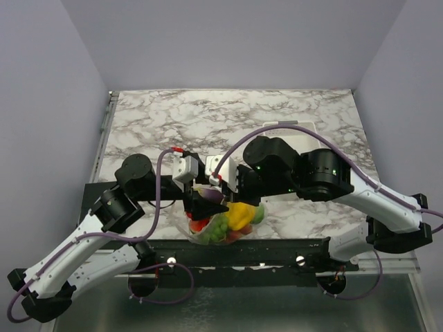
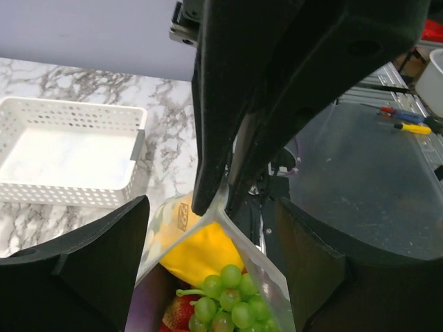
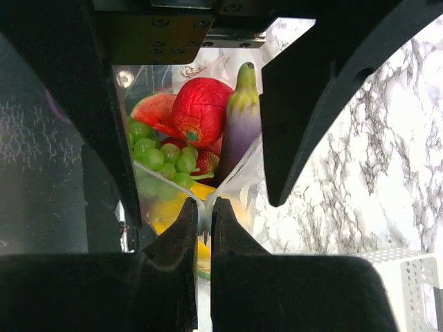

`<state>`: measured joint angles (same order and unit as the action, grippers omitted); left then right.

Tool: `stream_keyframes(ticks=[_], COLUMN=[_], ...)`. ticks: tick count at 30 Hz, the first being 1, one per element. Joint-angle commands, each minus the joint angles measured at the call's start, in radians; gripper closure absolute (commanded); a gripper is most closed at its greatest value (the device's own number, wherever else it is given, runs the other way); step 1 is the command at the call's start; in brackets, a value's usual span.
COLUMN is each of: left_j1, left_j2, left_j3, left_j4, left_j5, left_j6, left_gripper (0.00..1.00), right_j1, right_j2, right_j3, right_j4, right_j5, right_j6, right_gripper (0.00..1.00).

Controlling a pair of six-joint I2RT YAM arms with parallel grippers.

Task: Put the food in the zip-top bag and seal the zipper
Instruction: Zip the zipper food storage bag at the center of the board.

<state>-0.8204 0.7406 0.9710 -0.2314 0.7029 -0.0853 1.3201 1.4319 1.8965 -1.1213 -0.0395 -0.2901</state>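
The zip-top bag (image 1: 225, 228) lies at the table's near edge, its mouth spread open. Inside it are green grapes (image 2: 232, 301), a yellow piece (image 2: 197, 249), a red berry (image 2: 181, 311), a watermelon slice (image 3: 154, 111), a red round fruit (image 3: 201, 111) and a purple piece (image 3: 239, 131). My right gripper (image 3: 205, 207) is shut on one end of the bag's mouth, where the zipper (image 2: 266, 266) strips meet. My left gripper (image 2: 211, 228) is open, its fingers (image 2: 83, 263) spread wide either side of the open mouth. Both grippers meet above the bag in the top view.
A white rectangular basket (image 2: 69, 194) stands empty on the marble table (image 1: 208, 117), behind the right arm in the top view (image 1: 301, 128). A black rail (image 1: 277, 249) runs along the table's near edge below the bag.
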Motion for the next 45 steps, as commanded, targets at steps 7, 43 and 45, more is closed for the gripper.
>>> stream_keyframes(ticks=[7, 43, 45], left_j1=[-0.006, -0.01, -0.01], left_j2=[-0.053, -0.089, -0.089], left_j3=[-0.059, -0.094, -0.09], left_j4=[0.021, -0.066, -0.066], left_j5=[0.112, -0.041, -0.034], left_j6=[0.012, 0.114, 0.114], left_gripper=[0.25, 1.0, 1.0], right_j1=[-0.005, -0.005, -0.005], right_j2=[0.039, 0.094, 0.092], right_j3=[0.13, 0.248, 0.237], right_j4=[-0.027, -0.036, -0.03], right_j5=[0.023, 0.195, 0.199], right_j6=[0.08, 0.167, 0.166], right_gripper=[0.99, 0.99, 0.99])
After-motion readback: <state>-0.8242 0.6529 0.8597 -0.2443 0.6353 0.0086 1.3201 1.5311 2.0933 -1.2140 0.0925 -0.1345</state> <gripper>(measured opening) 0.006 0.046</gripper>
